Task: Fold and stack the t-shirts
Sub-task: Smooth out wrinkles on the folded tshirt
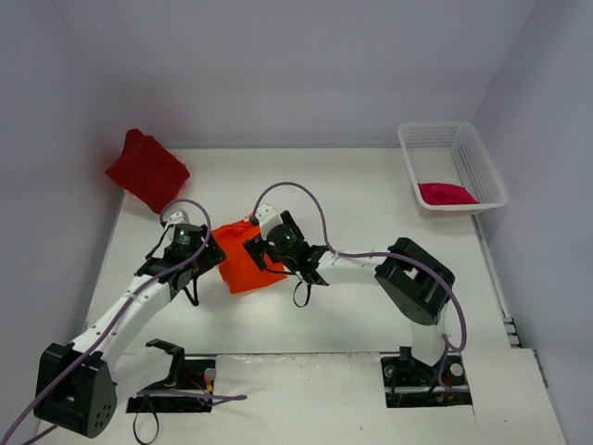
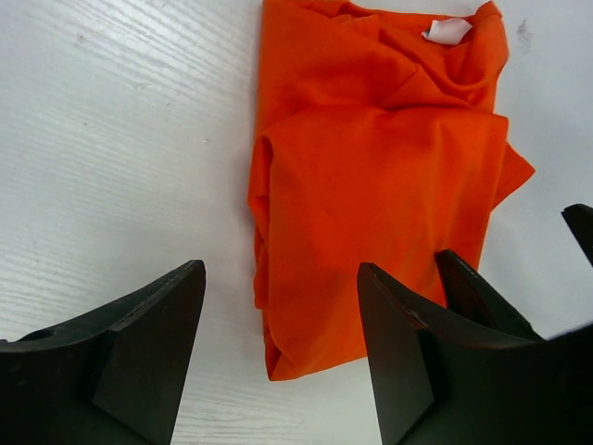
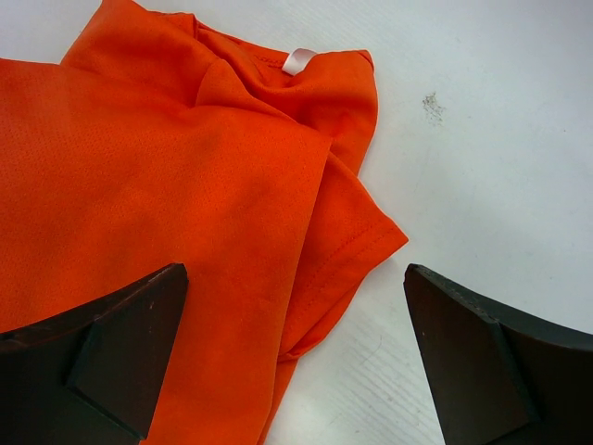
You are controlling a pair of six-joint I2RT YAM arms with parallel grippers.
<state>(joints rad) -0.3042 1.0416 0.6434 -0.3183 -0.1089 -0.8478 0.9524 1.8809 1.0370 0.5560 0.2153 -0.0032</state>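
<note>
A bright orange t-shirt [image 1: 246, 264] lies folded into a narrow rectangle at mid-table, its white neck label [image 2: 448, 31] at the far end. My left gripper [image 1: 208, 261] is at the shirt's left edge, open [image 2: 278, 320], and its jaws straddle the near corner of the cloth without pinching it. My right gripper [image 1: 263, 248] is at the shirt's right side, open wide [image 3: 296, 306] over a protruding sleeve [image 3: 357, 241]. A dark red t-shirt [image 1: 146, 170] sits folded at the far left corner. A crimson-pink t-shirt [image 1: 447, 193] lies in the basket.
The white mesh basket [image 1: 487, 172] stands at the far right of the white table [image 1: 371, 195]. A dark finger [image 2: 474, 295] of the other gripper shows at the right of the left wrist view. Grey walls enclose the table on three sides.
</note>
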